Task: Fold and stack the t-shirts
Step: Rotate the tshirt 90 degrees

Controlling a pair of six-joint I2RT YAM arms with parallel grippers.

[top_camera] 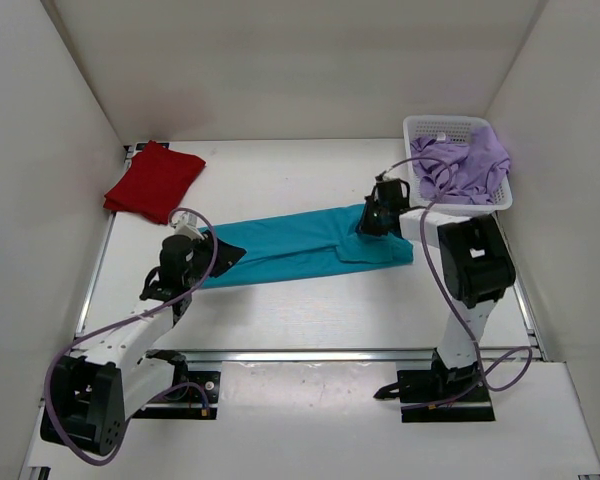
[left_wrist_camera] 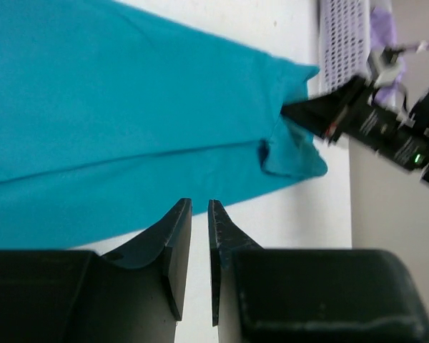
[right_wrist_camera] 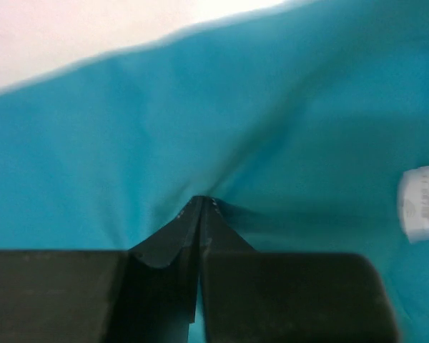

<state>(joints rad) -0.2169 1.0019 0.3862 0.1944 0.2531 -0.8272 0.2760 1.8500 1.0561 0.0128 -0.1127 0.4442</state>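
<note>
White desk [top_camera: 280, 320]: teal t-shirt [top_camera: 300, 245] stretched left-right, right pincer [right_wrist_camera: 201, 200] pinching right end, left pincer [left_wrist_camera: 200, 209] slightly spread, empty, at left end.

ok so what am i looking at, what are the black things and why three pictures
Two robot arms stand at the near edge of a table, each ending in a two-finger gripper. The wide picture looks down from above; the other two come from cameras on each wrist. A teal shirt lies stretched between the arms, a red shirt sits at the far left, and a lavender shirt is in a white basket. The right gripper pinches the teal shirt; the left gripper is slightly open, holding nothing.
</note>
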